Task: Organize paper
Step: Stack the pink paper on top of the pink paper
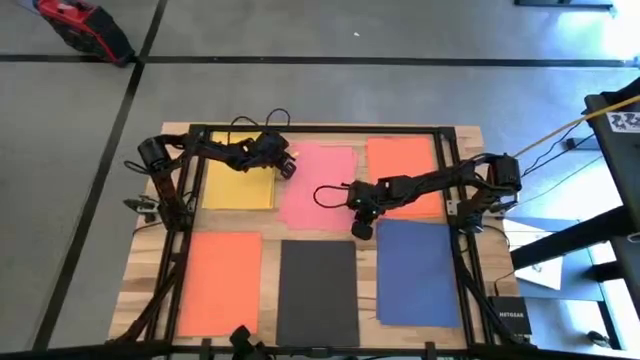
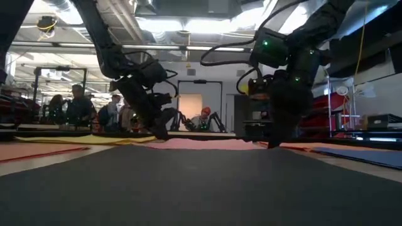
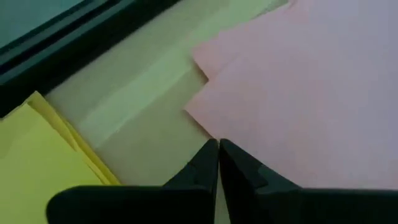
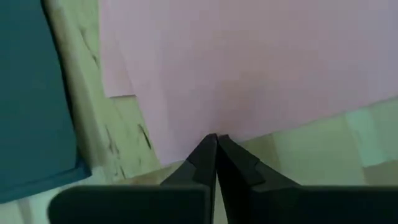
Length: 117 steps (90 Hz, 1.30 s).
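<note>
Tools both pinched together at opposite edges of pink stack (image 1: 318, 186), left tool (image 1: 288, 166) and right tool (image 1: 361, 229), likely squaring its offset sheets on surface (image 1: 272, 222).

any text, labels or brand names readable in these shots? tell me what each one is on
"NETGEAR": pale lettering on the small black box by the table's near right corner, high view; it is small, so this reading is unsure.
White tag with a dark printed pattern on the black stand at the right edge, high view: too small to read.
No lettering shows on the paper sheets, the left gripper or the right gripper.
</note>
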Tool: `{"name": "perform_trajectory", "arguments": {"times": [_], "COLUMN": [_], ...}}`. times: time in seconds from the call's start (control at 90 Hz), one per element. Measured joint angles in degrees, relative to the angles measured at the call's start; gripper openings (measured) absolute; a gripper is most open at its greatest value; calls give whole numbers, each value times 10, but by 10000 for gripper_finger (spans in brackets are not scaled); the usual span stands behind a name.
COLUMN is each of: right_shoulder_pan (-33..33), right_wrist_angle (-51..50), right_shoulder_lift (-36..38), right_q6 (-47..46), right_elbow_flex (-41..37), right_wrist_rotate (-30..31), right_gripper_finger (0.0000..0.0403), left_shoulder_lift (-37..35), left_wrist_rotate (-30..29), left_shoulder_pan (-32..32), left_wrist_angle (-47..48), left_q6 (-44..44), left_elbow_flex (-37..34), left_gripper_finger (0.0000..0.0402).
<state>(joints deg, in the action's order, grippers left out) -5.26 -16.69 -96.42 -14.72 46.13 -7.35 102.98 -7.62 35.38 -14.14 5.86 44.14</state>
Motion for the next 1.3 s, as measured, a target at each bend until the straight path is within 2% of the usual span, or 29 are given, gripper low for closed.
{"name": "perform_trajectory", "arguments": {"times": [0.4,0.633,0.8,0.944,1.111,1.178,1.3], "right_shoulder_pan": [1,1,1,1,7,17,41], "right_wrist_angle": [-32,-79,-79,-74,-75,-74,-70], "right_shoulder_lift": [29,30,31,31,31,31,27], "right_q6": [-17,-31,-30,-30,-28,-20,1], "right_elbow_flex": [-1,-1,0,0,0,0,1], "right_wrist_rotate": [28,3,-31,-34,-41,-38,-18], "right_gripper_finger": [0,0,0,0,0,0,0], "left_shoulder_lift": [6,15,15,14,-31,-57,-88], "left_wrist_rotate": [31,34,36,54,134,126,64], "left_shoulder_pan": [0,-1,5,4,-22,-45,-96], "left_wrist_angle": [8,-7,-15,-8,145,239,358], "left_q6": [9,18,30,27,2,-25,-50], "left_elbow_flex": [0,13,36,53,74,74,64], "left_gripper_finger": [0,0,0,0,0,0,0]}}
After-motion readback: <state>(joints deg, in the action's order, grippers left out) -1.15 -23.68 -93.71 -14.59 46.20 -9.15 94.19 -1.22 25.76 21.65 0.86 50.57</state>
